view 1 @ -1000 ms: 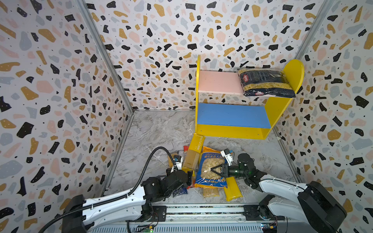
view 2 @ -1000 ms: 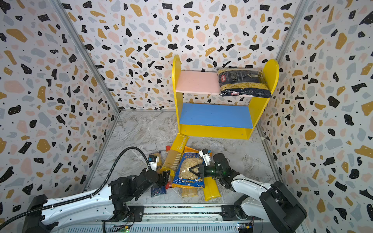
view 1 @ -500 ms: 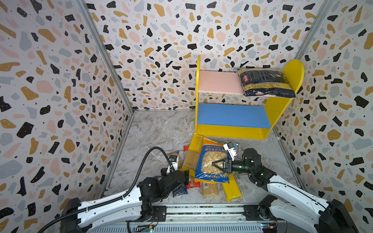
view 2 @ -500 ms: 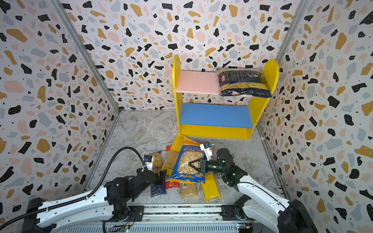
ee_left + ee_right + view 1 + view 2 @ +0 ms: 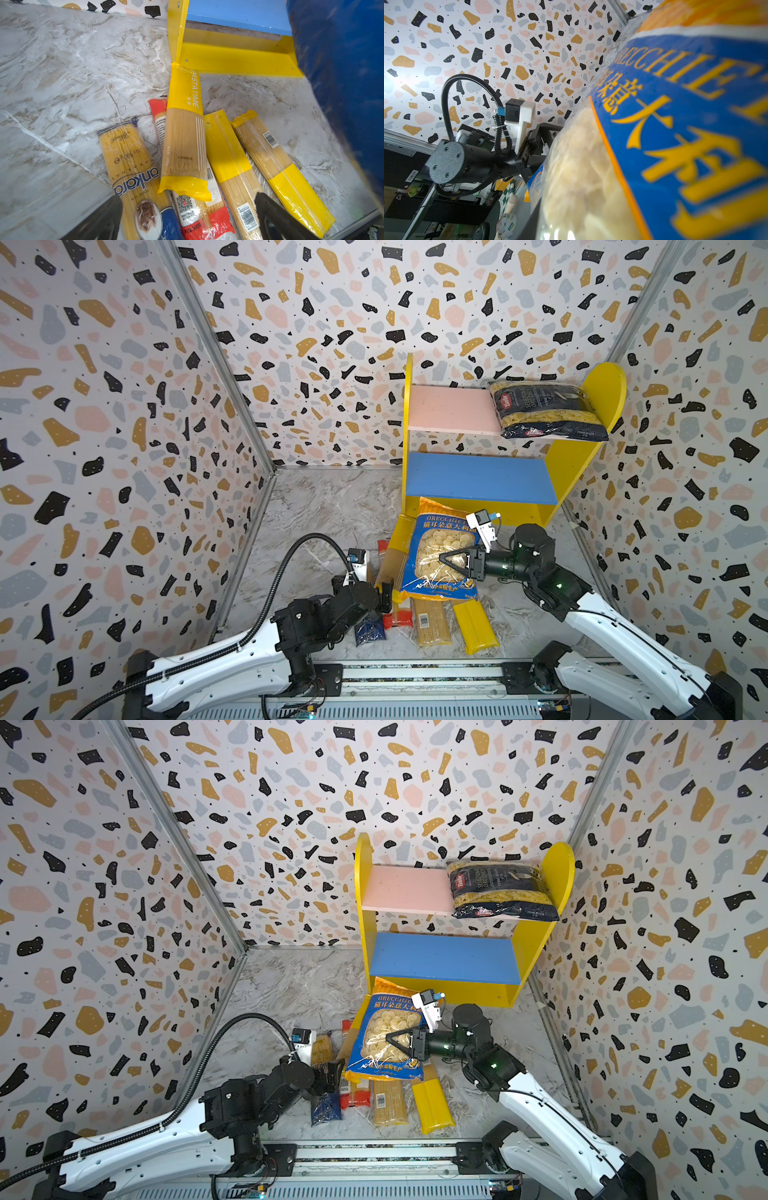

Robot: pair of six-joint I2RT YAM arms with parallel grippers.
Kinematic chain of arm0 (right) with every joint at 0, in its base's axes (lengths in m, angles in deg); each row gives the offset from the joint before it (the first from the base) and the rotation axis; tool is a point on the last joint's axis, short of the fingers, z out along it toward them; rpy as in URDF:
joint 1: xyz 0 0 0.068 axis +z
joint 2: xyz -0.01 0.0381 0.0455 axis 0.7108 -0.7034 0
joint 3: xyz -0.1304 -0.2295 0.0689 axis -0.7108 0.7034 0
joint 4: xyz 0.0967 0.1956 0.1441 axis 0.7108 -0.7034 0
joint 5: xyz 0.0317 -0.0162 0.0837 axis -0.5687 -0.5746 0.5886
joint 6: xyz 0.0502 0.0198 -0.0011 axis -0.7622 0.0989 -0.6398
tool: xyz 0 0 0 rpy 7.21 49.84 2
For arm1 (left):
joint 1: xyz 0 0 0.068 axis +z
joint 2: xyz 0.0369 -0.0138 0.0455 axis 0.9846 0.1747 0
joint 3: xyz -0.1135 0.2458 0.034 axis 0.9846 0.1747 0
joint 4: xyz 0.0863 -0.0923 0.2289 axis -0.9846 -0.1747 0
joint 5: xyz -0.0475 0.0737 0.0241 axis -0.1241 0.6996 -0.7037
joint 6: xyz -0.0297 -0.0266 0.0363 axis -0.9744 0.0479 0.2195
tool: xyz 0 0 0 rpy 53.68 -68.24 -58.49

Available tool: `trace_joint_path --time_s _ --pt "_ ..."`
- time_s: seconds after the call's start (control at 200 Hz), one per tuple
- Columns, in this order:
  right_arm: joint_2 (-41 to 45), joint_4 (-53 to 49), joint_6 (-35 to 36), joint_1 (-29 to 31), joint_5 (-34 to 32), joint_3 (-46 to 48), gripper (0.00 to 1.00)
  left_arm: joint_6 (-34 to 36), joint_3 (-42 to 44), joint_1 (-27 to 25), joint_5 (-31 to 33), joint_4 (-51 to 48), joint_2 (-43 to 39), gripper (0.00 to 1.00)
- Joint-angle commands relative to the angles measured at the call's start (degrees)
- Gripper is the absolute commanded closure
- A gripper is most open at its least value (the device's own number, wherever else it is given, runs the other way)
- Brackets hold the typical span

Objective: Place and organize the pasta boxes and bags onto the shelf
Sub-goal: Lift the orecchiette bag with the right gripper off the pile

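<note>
Three walls (image 5: 332, 302) of terrazzo-print panel: black, ochre, pink and grey chips on white. Bare aluminium struts (image 5: 216, 364) run up both back corners. Worktop (image 5: 332, 506) is grey marble-look sheet, wrinkled near the front; light even.

In both top views the blue bag (image 5: 428, 539) hides much of the spaghetti packs (image 5: 432, 622) at its six o'clock. Its print is blurred in the right wrist view, cropped by the edge.
</note>
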Motion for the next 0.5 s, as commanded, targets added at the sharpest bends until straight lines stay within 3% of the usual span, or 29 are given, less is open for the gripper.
trace_joint_path --time_s 0.0,0.496 --pt "1.26 3.41 4.46 -0.16 0.18 -8.23 0.76 2.17 -2.46 0.28 1.71 -1.09 0.09 0.00" --pt "-6.61 -3.88 10.43 -0.26 -1.68 -27.30 0.75 4.88 -4.88 0.34 1.64 -0.43 1.01 0.01"
